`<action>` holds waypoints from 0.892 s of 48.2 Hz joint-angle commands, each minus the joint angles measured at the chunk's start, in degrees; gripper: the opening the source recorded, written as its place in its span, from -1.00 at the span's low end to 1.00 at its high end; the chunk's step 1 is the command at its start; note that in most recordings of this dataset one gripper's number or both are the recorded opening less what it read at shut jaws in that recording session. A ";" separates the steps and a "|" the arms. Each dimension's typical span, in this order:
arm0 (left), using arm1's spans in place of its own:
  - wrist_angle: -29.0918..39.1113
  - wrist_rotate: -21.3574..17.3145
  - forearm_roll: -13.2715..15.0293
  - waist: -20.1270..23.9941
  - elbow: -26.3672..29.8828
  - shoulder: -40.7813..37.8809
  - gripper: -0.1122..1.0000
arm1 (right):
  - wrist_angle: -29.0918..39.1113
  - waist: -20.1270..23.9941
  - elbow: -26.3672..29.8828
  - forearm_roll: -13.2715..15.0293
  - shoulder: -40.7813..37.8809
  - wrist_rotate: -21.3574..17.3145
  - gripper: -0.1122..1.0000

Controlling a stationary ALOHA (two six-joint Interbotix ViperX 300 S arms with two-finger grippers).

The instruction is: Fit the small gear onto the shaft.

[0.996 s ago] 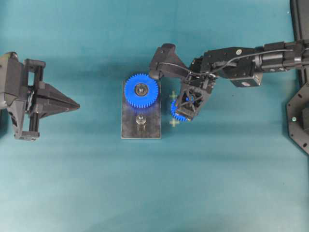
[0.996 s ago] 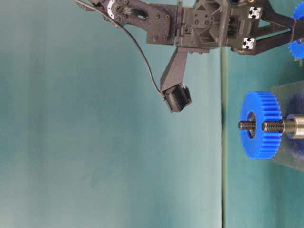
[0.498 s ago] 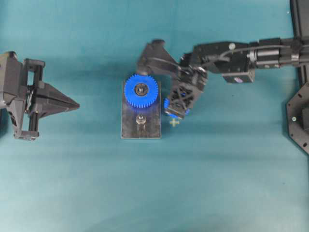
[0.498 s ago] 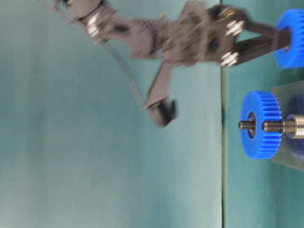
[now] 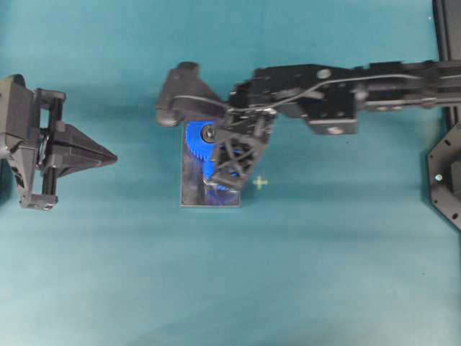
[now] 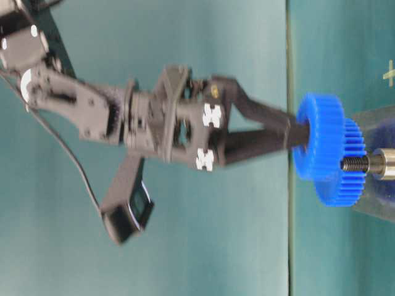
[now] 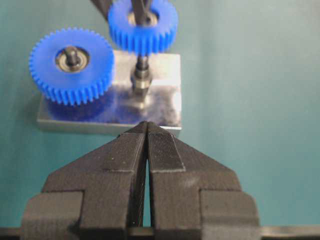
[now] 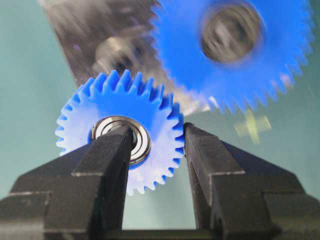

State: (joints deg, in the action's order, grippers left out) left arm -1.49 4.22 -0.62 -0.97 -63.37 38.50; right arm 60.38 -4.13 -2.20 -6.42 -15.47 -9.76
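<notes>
1. Small gear (image 8: 120, 135): bright-blue toothed plastic disc with a metal-ringed centre hole, held in the air over the grey plate, above the shaft's tip; whether the hole has met the tip cannot be told.
2. Right gripper (image 8: 152, 150): closed on the small gear, one finger (image 8: 107, 165) set in the centre hole, the other (image 8: 210, 160) against the toothed rim.
3. Shaft (image 7: 141, 75): thin silver-grey metal peg with a round collar, upright on the plate; its threaded tip shows in the table-level view, just below the held gear.
4. Plate (image 7: 167, 100): one grey rectangular metal slab with a reflective top, lying flat on the table.
5. Larger gear (image 7: 71, 65): blue, toothed, wider than the held one, seated on a second peg at the plate's other end; its teeth stand close beside the shaft.
6. Obstruction: in the overhead view the right arm (image 5: 338, 79) and its wrist cover most of the plate, both gears and the shaft.
7. Left gripper (image 7: 146, 131): jaws pressed together on nothing, ribbed black pads touching, level with the table and pointing at the plate from well apart.
8. Count: two gears, two pegs, one plate, two grippers.
9. Table (image 5: 324, 274): matte teal surface bearing a small pale cross mark (image 5: 260, 182) just beside the plate.
</notes>
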 commanded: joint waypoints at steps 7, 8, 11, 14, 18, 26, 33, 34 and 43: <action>-0.44 0.09 -0.18 0.00 0.53 0.35 -0.79 | 2.20 0.79 5.71 -0.09 -2.99 0.88 -0.17; -0.44 0.09 -0.18 0.00 0.53 0.35 -0.79 | 2.20 0.88 5.89 -0.09 -3.25 0.88 -0.17; -0.44 0.09 -0.18 0.00 0.53 0.44 -0.79 | 2.20 0.79 6.24 0.18 -3.78 1.05 -0.17; -0.44 0.09 -0.18 -0.09 0.53 0.62 -0.79 | 2.20 0.79 6.24 0.18 -4.04 1.05 -0.17; -0.44 0.09 -0.18 0.00 0.53 0.62 -0.79 | 2.20 1.05 6.33 0.18 -4.22 0.97 -0.17; -0.44 0.09 -0.18 -0.09 0.53 0.62 -0.79 | 2.81 1.41 6.24 0.18 -4.22 0.97 -0.17; -0.44 0.09 -0.18 -0.09 0.53 0.62 -0.79 | 3.43 1.32 6.33 0.26 -4.31 0.97 -0.17; -0.44 0.18 -0.18 -0.09 0.53 0.62 -0.79 | 3.43 1.32 6.33 0.18 -4.22 0.97 -0.17; -0.44 0.18 -0.18 -0.09 0.70 0.70 -0.79 | 3.52 1.14 6.50 0.26 -4.22 0.53 -0.17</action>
State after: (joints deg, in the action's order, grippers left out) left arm -1.41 4.31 -0.62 -0.97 -63.46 39.02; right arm 63.72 -3.52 3.08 -5.98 -20.74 -9.32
